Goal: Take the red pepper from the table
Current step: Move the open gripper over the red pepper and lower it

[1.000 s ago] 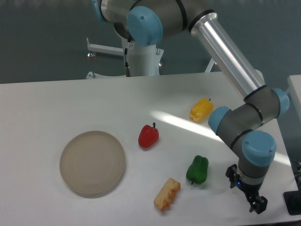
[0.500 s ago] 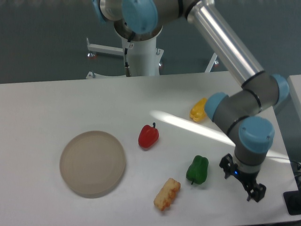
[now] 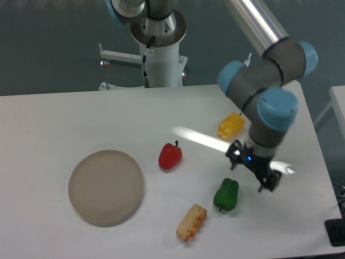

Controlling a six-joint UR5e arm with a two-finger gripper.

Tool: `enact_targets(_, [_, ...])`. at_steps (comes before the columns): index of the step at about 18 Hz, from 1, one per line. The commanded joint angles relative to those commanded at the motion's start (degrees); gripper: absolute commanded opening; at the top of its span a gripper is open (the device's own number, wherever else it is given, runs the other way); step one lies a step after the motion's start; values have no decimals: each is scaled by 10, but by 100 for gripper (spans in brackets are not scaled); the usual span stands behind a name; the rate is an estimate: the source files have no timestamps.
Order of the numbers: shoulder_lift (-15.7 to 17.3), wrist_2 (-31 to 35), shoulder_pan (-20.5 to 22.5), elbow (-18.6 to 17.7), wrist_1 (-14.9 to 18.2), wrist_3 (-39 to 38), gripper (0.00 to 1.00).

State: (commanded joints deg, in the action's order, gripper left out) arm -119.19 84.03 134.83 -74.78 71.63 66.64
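Camera shows green pepper (image 3: 226,194) lower in view than pincer (image 3: 252,171) and red pepper (image 3: 170,156).

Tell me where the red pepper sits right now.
The red pepper lies near the table's centre, just right of the round plate, up-left of the green pepper.

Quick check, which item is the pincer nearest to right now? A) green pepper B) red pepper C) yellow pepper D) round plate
A: the pincer hangs just right of and slightly above the green pepper, while the red pepper lies untouched farther left on the table and the yellow pepper sits farther back.
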Motion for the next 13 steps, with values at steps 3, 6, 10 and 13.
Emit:
enact_targets(3, [26,0,-8,-50,-2,-44,100])
enact_targets(6, [34,-1,-22,-78,-3,-70,100])
enact_targets(10, [55,-21,-36,-135,-43,-100,100])
enact_targets(13, [72,-30,-42,-183,-86,-100,100])
